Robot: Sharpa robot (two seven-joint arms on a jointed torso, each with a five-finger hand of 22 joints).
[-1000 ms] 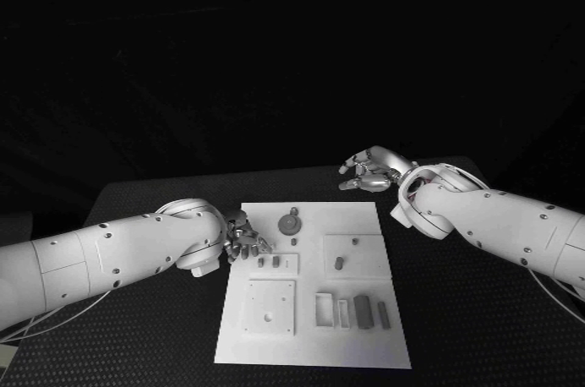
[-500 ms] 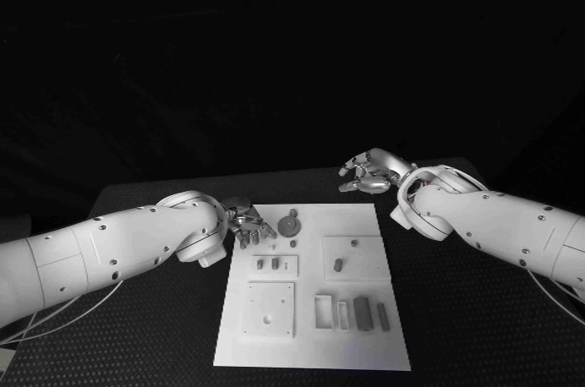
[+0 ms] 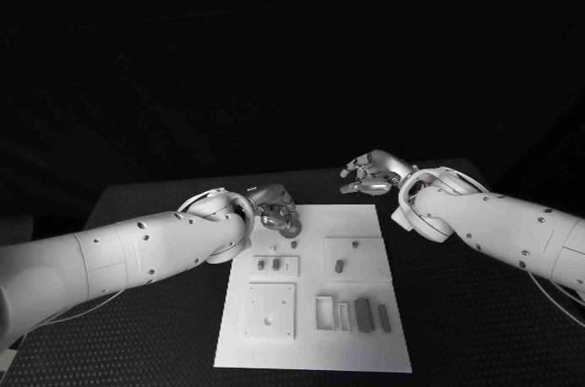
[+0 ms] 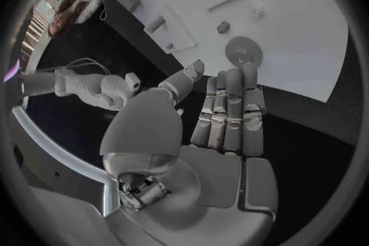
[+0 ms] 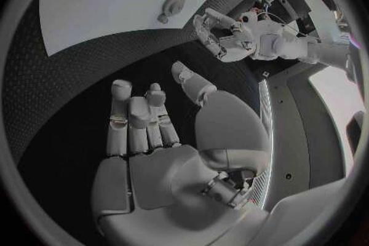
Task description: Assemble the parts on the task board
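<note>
The left hand [image 3: 276,211] has moved from the task board's [image 3: 366,353] left edge, beside the small upright parts, toward the far end and inward. It now sits at the round disc part [image 4: 243,50] near the board's far edge, fingers partly curled, holding nothing. In the head view it covers part of the disc. The left forearm has swung further over the table with it.
</note>
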